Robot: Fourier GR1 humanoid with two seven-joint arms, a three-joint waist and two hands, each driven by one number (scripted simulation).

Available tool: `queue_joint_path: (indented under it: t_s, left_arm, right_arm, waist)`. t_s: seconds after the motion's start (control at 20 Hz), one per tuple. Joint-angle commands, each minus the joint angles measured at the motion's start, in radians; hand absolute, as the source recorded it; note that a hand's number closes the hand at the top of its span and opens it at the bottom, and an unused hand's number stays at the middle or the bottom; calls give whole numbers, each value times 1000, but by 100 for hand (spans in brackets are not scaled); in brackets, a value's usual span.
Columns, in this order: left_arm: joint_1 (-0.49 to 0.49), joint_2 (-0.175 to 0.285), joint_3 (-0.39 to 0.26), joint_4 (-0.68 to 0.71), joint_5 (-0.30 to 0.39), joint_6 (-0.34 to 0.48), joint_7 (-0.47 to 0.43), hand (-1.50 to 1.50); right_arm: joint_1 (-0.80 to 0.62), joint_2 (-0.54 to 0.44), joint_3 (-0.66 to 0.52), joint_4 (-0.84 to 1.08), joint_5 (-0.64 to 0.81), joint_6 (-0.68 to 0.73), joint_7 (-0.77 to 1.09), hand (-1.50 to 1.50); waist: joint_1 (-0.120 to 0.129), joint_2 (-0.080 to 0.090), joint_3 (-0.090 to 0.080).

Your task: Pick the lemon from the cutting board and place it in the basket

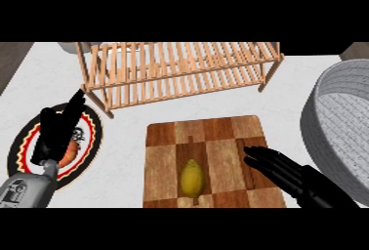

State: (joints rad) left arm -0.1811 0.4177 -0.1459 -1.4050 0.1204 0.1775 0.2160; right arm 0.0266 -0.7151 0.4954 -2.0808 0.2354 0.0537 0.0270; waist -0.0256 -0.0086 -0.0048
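Note:
A yellow lemon [192, 177] lies on the checkered wooden cutting board [173, 141], near its front edge. My right hand [284, 170] hovers over the board's right side, fingers straight and pointing left, a short gap from the lemon. It holds nothing. The grey woven basket [333, 128] stands at the right edge of the view. At the left, my left hand [56, 132] rests open with fingers up, above a dark round plate.
A wooden slatted rack [173, 68] stands behind the board. The dark round plate [90, 146] with a red and cream rim sits at the left, an orange item [70, 152] on it. White counter surrounds everything.

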Motion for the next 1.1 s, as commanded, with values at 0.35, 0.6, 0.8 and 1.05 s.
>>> queue_joint_path:
  t_s: [0.35,0.6,0.8,1.05]
  left_arm:
    - [-94,-91,29,50,-80,-3,44,0]
    - [-63,-98,48,43,-99,-33,8,0]
    - [-89,-107,95,121,-105,-81,-26,0]
    - [-85,-102,123,116,-110,-118,-34,0]
  right_arm:
    - [30,81,-71,-191,-7,156,274,-150]
    - [21,205,-28,-167,126,111,317,-150]
    - [79,210,-96,-94,154,138,164,-150]
    - [99,321,18,-6,269,95,135,-150]
  waist:
    - [19,8,5]
    - [23,8,5]
    - [20,9,5]
    - [22,9,5]
